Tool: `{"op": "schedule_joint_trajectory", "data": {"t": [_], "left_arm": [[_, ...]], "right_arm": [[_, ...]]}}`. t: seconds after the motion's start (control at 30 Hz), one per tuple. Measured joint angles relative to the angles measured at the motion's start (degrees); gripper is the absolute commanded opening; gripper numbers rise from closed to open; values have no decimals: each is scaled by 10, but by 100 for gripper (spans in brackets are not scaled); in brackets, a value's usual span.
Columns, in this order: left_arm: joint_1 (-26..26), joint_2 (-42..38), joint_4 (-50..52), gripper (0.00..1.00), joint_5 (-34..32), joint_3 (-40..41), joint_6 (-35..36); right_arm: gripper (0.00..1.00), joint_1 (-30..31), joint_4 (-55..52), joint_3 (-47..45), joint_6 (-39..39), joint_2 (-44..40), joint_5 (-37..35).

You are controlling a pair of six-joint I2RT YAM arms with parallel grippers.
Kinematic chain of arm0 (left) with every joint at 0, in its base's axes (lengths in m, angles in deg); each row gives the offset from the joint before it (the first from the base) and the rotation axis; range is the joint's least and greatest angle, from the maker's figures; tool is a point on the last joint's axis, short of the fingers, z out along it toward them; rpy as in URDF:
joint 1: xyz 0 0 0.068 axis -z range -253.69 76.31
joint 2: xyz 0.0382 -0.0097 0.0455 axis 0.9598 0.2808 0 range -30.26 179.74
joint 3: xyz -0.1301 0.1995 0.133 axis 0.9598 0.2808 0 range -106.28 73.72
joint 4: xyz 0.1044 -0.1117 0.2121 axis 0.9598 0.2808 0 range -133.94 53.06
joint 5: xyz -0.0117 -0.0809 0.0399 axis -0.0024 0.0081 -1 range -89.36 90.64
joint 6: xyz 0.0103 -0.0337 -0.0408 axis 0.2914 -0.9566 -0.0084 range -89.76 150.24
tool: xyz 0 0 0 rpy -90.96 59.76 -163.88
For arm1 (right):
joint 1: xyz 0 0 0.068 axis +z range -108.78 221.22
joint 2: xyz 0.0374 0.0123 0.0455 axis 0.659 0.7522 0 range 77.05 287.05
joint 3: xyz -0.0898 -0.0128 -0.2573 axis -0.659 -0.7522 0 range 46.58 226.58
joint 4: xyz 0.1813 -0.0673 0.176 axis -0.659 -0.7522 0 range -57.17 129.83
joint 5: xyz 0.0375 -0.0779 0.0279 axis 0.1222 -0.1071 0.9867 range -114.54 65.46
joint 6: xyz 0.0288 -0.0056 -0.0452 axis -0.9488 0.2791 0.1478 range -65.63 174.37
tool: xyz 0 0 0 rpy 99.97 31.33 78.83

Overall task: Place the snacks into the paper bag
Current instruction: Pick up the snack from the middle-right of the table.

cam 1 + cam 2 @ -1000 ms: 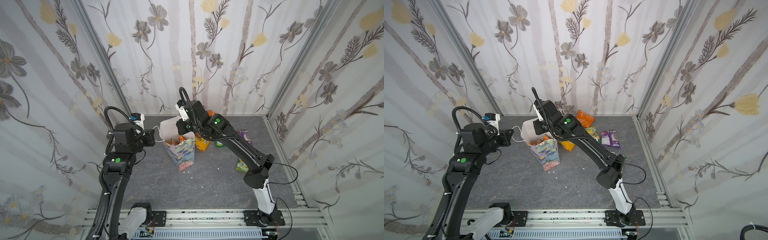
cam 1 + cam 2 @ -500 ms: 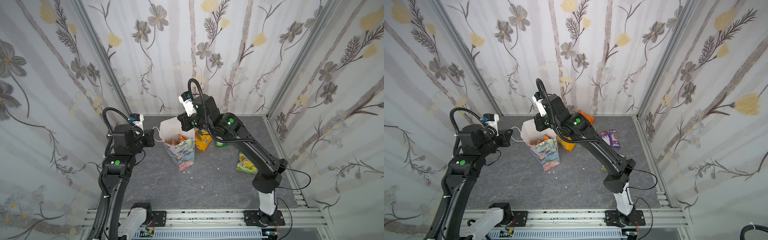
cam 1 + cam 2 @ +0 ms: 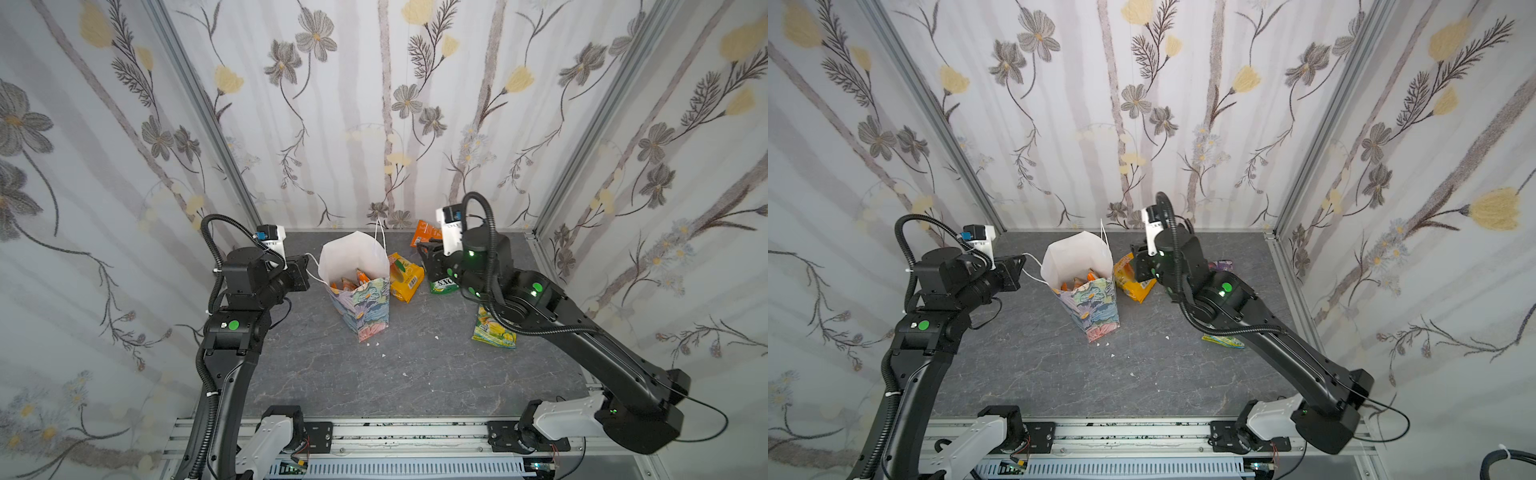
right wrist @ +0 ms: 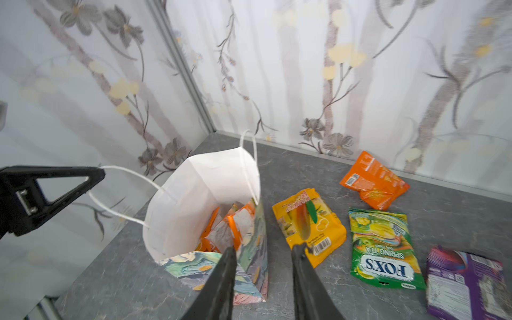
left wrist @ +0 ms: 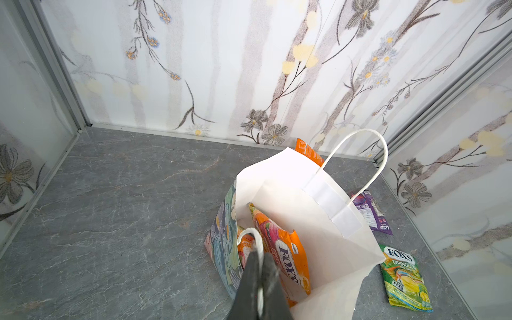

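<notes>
The floral paper bag (image 3: 368, 309) (image 3: 1098, 307) stands open, with orange snacks (image 5: 288, 257) (image 4: 227, 227) inside. My left gripper (image 3: 306, 266) (image 5: 260, 256) is shut on the bag's white cord handle (image 5: 250, 231), holding the mouth open. My right gripper (image 3: 426, 249) (image 4: 263, 249) hangs open and empty just right of the bag. On the table lie a yellow packet (image 3: 405, 278) (image 4: 307, 224), a green FOX'S packet (image 3: 442, 284) (image 4: 382, 249), an orange packet (image 3: 424, 237) (image 4: 374, 180), a purple packet (image 4: 465, 282) (image 5: 371, 210) and a yellow-green packet (image 3: 494, 328) (image 5: 404, 277).
Flowered walls close in the grey table (image 3: 415, 374) on three sides, with the back wall just behind the orange packet. The bag's other handle (image 3: 380, 237) stands up at its far rim. Small white crumbs (image 3: 376, 344) lie in front of the bag.
My right arm has drawn back from over the bag's mouth to the right, and its jaws have opened. The left gripper still holds the handle.
</notes>
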Motion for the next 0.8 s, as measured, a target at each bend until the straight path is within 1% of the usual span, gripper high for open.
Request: {"op": "schedule_joint_trajectory", "data": {"t": [0.07,0.13,0.23,0.33,0.4,0.5,0.6,0.73,0.8], "left_arm": [[0,-1,0,0,0,0,-4],[0,-1,0,0,0,0,-10],[0,1,5,0,-7,-6,-14],[0,4,14,0,-14,-14,-15],[0,8,19,0,-23,-17,-18],[0,15,19,0,-30,-20,-28],[0,22,23,0,-36,-24,-32],[0,26,31,0,-37,-28,-33],[0,21,31,0,-37,-23,-33]], "right_arm": [[58,-33,16,-53,-18,-46,-12],[66,-70,15,-107,-40,-92,-14],[70,-129,-4,-178,-71,-156,-19],[73,-172,-31,-223,-91,-192,-35],[76,-190,-48,-241,-96,-193,-34],[78,-219,-67,-266,-96,-172,-22],[81,-249,-89,-285,-90,-153,11],[85,-306,-89,-323,-90,-154,51],[82,-332,-91,-345,-96,-154,74]]}}
